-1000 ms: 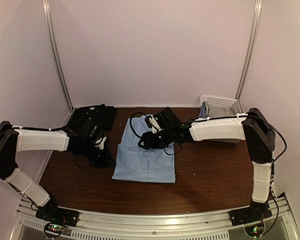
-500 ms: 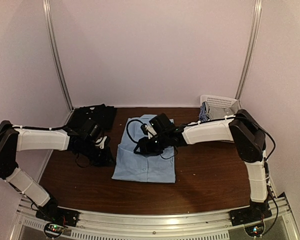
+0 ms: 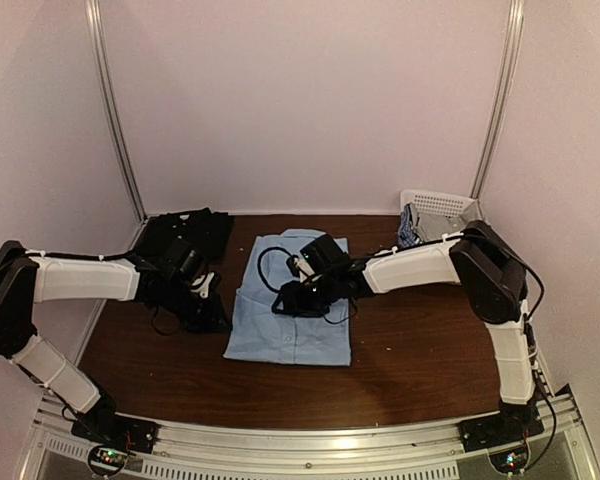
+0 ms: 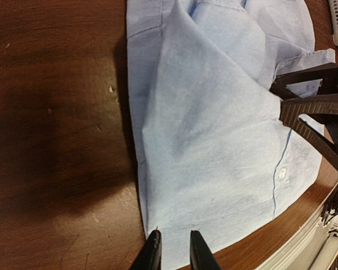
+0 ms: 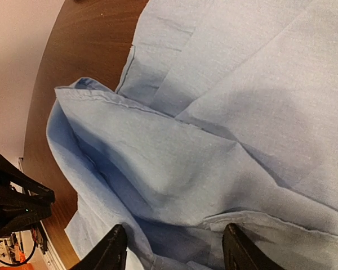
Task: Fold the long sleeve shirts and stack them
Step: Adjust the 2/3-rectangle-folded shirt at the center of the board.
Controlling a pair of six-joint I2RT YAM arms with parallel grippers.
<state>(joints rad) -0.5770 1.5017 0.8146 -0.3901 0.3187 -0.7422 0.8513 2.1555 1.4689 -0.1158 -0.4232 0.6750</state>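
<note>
The light blue shirt point(image 3: 290, 322) lies partly folded in the middle of the table. It covers about half of the left wrist view point(image 4: 214, 129) and fills the right wrist view point(image 5: 214, 140). The black shirt point(image 3: 185, 232) lies bunched at the back left. My right gripper point(image 3: 288, 298) is part open and low over a raised fold of the blue cloth point(image 5: 174, 250). Its black fingers point(image 4: 312, 107) touch the cloth. My left gripper point(image 3: 206, 288) is at the shirt's left edge. Its fingertips point(image 4: 152, 250) stand a narrow gap apart over the hem corner point(image 4: 173, 253), with flat cloth between them.
A white lattice basket point(image 3: 442, 206) with cloth in it stands at the back right, behind my right arm. Bare brown table point(image 3: 420, 350) lies right of and in front of the blue shirt. A metal rail point(image 3: 310, 440) runs along the near edge.
My right gripper has moved down toward the blue shirt, uncovering the collar end at the back. My left arm has stayed still.
</note>
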